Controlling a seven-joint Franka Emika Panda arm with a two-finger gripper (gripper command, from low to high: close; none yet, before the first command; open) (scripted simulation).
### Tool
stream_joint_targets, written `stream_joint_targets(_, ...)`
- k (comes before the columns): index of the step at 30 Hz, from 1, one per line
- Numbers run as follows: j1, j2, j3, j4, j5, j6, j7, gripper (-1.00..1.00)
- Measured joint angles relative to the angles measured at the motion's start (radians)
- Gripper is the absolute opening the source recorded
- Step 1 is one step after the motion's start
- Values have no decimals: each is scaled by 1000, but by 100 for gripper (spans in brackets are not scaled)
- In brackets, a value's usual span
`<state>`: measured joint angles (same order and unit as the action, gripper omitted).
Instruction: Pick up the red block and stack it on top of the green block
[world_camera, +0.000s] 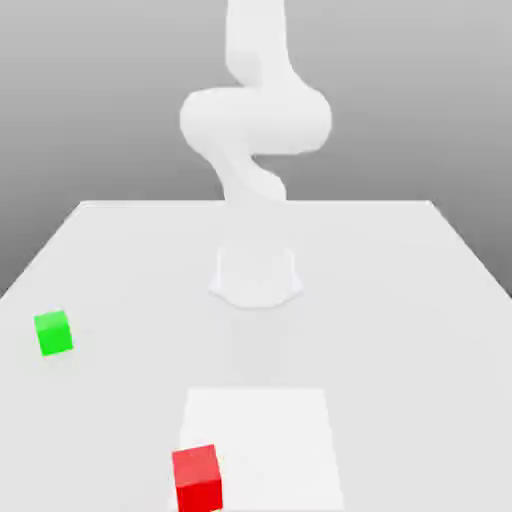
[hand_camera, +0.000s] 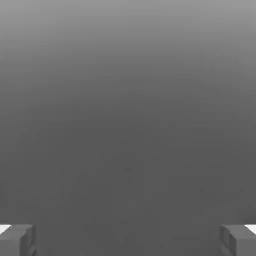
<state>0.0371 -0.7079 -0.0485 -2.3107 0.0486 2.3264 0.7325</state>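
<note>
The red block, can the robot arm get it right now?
Probably yes: the red block sits with nothing on top or beside it, and the pincer is wide open. The green block is well away.

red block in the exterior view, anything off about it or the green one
Nothing looks damaged. The red block sits over the left edge of the white square, as the exterior view shows it, turned slightly askew to it. The green block looks fine.

Exterior view crops arm (world_camera: 257, 110); hand view, end effector (hand_camera: 128, 240).
</note>
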Motion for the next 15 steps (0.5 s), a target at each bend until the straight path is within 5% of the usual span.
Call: stream_joint_targets(15, 145, 559, -188, -63, 245, 156, -373, 0)
